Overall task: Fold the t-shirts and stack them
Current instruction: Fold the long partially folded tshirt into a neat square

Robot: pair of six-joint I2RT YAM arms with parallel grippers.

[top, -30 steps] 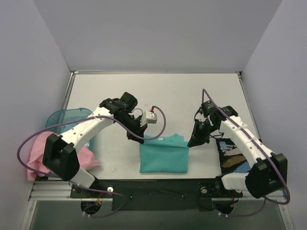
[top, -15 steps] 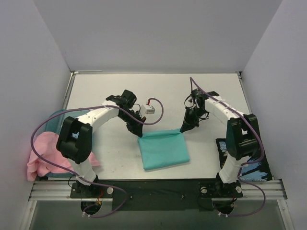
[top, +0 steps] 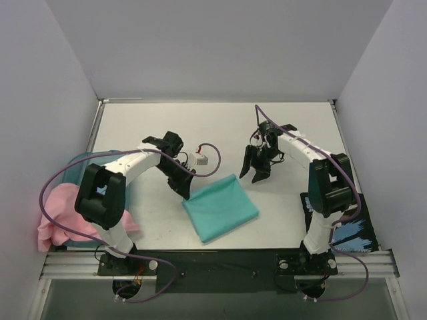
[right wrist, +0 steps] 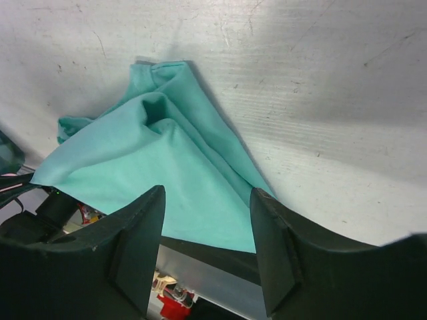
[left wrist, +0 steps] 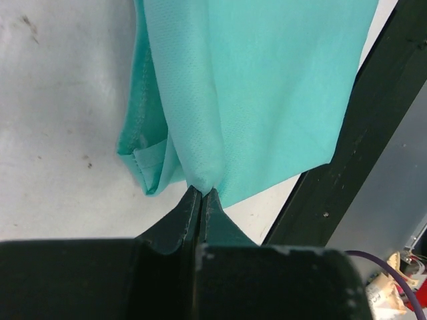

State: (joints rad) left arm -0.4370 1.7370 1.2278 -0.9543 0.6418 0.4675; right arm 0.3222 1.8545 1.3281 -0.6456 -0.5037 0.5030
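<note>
The folded t-shirt [top: 220,207] is lying near the middle of the table [top: 220,127]. The left gripper [top: 186,191] is pinching its 10 o'clock corner. The right gripper [top: 253,172] is sitting just off its 1 o'clock corner with fingers spread, apart from the cloth. The second t-shirt [top: 57,217] is lying far out at 9 o'clock, with the tub [top: 93,162] at its 1 o'clock. A black printed t-shirt is lying at 3 o'clock.

the top camera looks down from high behind; both wrist cameras face the teal t-shirt [top: 220,208] up close.
</note>
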